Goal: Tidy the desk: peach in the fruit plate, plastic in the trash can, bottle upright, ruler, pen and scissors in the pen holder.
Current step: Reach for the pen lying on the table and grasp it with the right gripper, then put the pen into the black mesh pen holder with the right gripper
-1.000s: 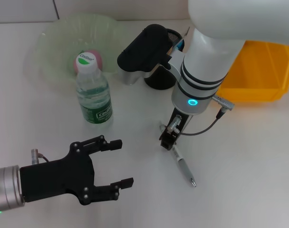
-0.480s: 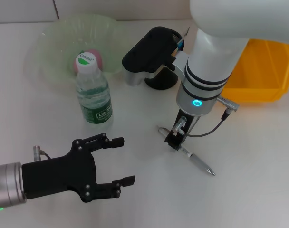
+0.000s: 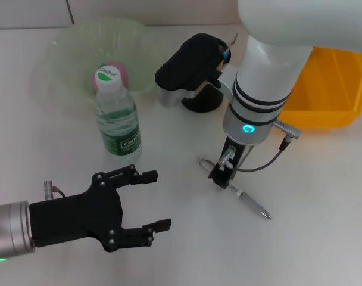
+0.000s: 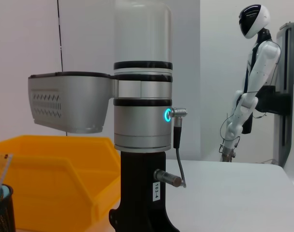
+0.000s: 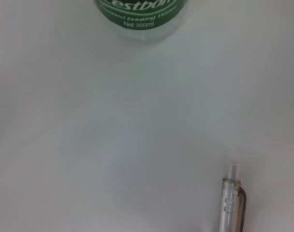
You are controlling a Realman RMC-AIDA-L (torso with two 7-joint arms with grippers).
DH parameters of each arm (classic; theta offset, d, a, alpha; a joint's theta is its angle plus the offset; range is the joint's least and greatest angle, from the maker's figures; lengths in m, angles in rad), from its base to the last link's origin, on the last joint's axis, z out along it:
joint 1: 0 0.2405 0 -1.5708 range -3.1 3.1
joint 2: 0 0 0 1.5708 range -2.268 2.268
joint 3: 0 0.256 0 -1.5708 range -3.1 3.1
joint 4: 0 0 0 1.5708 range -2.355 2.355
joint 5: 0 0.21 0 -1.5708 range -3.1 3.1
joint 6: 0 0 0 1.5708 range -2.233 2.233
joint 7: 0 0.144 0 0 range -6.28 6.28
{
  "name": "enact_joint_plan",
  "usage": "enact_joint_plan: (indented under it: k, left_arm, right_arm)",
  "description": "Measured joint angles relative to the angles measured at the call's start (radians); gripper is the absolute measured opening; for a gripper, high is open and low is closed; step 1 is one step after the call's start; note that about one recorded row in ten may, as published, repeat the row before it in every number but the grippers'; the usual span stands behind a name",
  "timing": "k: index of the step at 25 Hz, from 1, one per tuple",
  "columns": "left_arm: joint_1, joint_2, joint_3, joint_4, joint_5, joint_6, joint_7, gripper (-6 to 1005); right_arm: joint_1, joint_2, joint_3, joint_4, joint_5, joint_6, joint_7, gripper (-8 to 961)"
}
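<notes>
White surface: right gripper [image 3: 219,175] fingers apparently clenched on the pen [image 3: 247,203], a light, stiff, slippery barrel; grip toward the rear end. Left gripper [image 3: 146,200] fingers released.

1 bottle [image 3: 116,113], 1 peach [image 3: 112,75], 1 pen [image 3: 243,199], 1 fruit plate [image 3: 68,44], 1 pen holder [image 3: 202,98], 1 yellow bin [image 3: 327,89].

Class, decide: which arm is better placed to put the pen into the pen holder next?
Probably the right: its tool is down at the pen, near the pen holder. The left tool hovers open, farther away.
</notes>
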Motion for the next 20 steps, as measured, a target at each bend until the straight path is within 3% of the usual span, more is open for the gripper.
enact_joint_plan:
  k: [20]
  left_arm:
    - [-0.006,0.000,-0.008,0.000,0.000,0.000,0.000,811]
  right_arm:
    - [-0.009,0.000,-0.005,-0.039,-0.027,-0.042,0.000,106]
